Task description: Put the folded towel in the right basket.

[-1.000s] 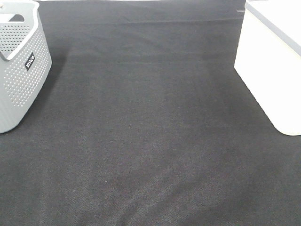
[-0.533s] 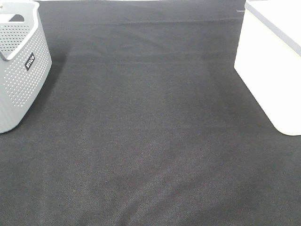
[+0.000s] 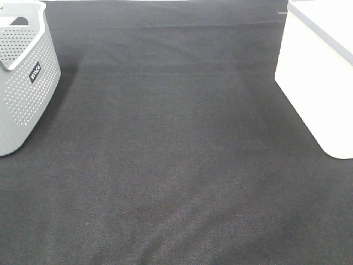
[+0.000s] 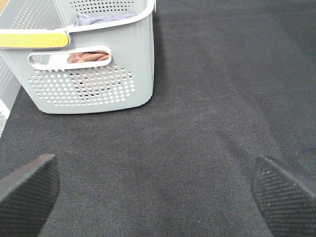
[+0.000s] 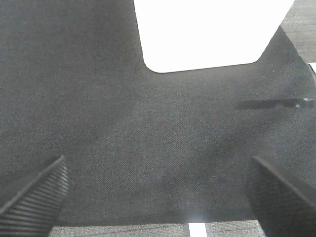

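Note:
No folded towel lies on the black mat (image 3: 176, 154). In the left wrist view, a grey-purple cloth (image 4: 101, 19) and a brown cloth (image 4: 89, 57) lie inside the grey perforated basket (image 4: 98, 84); I cannot tell whether they are folded. The white right basket (image 3: 320, 77) stands at the right edge and also shows in the right wrist view (image 5: 207, 29). Its inside is hidden. My left gripper (image 4: 157, 192) is open and empty, low over the mat in front of the grey basket. My right gripper (image 5: 158, 197) is open and empty, facing the white basket. Neither arm shows in the exterior high view.
The grey basket (image 3: 25, 77) stands at the far left of the mat. A yellow strip (image 4: 32, 39) runs along its near rim. A thin dark object (image 5: 274, 103) lies on the mat beside the white basket. The mat's edge and a pale floor (image 5: 123, 231) show behind my right gripper.

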Controlling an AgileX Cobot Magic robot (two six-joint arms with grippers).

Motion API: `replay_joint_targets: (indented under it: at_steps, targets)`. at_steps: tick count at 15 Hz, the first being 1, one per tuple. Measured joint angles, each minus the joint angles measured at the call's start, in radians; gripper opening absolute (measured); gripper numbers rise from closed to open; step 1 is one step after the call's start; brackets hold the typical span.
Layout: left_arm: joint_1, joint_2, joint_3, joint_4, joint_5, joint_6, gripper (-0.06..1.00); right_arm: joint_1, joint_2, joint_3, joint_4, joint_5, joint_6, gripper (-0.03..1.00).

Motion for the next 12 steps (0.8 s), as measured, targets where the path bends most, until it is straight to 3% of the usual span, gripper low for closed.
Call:
replay_joint_targets:
  at_steps: [12]
  targets:
    - [0.0,0.0,0.0,0.0,0.0,0.0,0.99,0.0,0.0,0.002,-0.001,-0.009,0.0,0.94]
